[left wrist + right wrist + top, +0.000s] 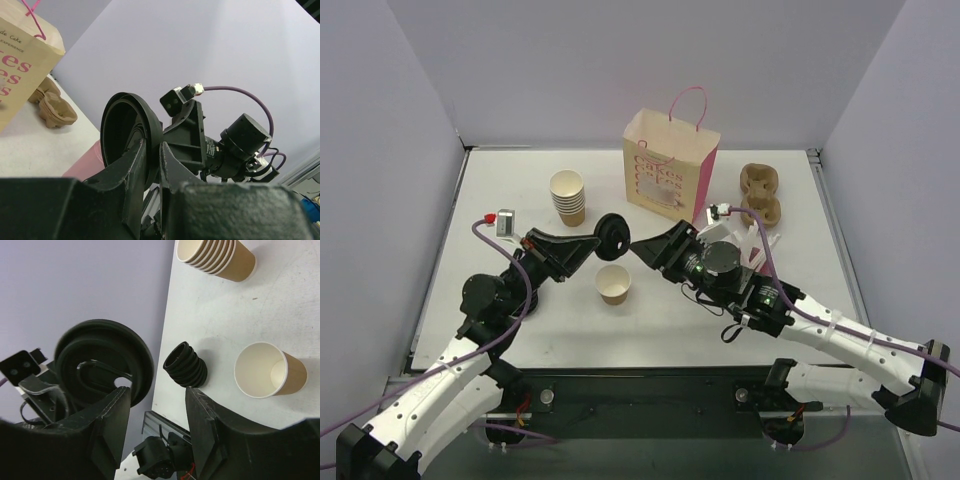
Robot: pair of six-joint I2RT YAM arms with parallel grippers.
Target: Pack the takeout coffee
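Note:
A single tan paper cup (613,284) stands upright and lidless on the table; it also shows in the right wrist view (270,371). No cup with a lid on it is in view. My left gripper (599,243) is shut on the rim of a round black lid (612,236) and holds it on edge above the table, straight up from the cup in the top view. The left wrist view shows the lid (127,130) pinched between my fingers (152,150). My right gripper (639,247) is open and empty, facing the lid (102,362) from the right, jaws (157,400) apart.
A paper bag (670,165) with pink handles stands at the back centre. A stack of lidless cups (568,197) stands left of it, brown cup carriers (761,192) to its right. A stack of black lids (186,365) lies on the table near the left edge.

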